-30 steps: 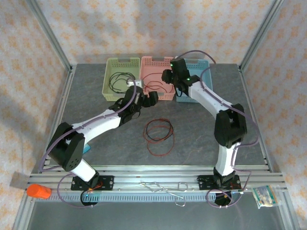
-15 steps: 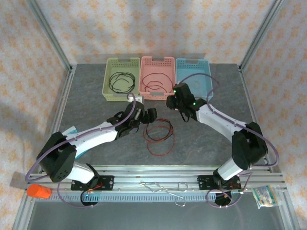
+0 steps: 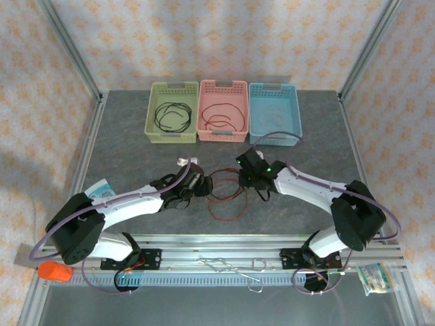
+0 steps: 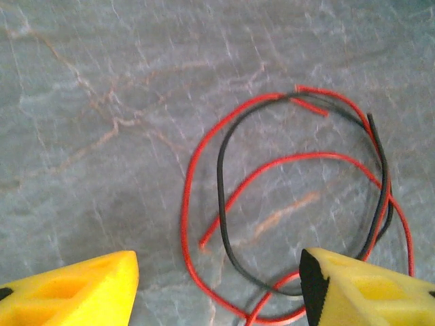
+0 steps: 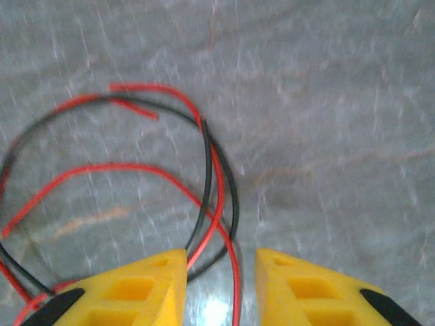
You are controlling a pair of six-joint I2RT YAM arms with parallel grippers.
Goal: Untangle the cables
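Observation:
A tangle of red and black cables [image 3: 223, 197] lies on the grey table between my two grippers. My left gripper [image 3: 202, 186] sits at the tangle's left edge. In the left wrist view its gripper [image 4: 217, 288] is open wide, with the red cable [image 4: 185, 204] and black cable [image 4: 220, 183] lying between the yellow fingers. My right gripper [image 3: 249, 179] is at the tangle's right edge. The right wrist view shows its gripper [image 5: 221, 282] open by a narrow gap; a red cable [image 5: 122, 166] and black cable [image 5: 206, 156] run into that gap.
Three baskets stand at the back: green [image 3: 175, 85] with a black cable [image 3: 171, 114], pink [image 3: 221, 84] with a red cable [image 3: 221, 121], blue [image 3: 273, 87] with a pale cable [image 3: 272, 119]. A blue-white packet [image 3: 100, 189] lies left. An orange object [image 3: 54, 272] sits by the near rail.
Both arms came down from the baskets to the tangle, the right one from over the pink basket. Both grippers' jaws have narrowed.

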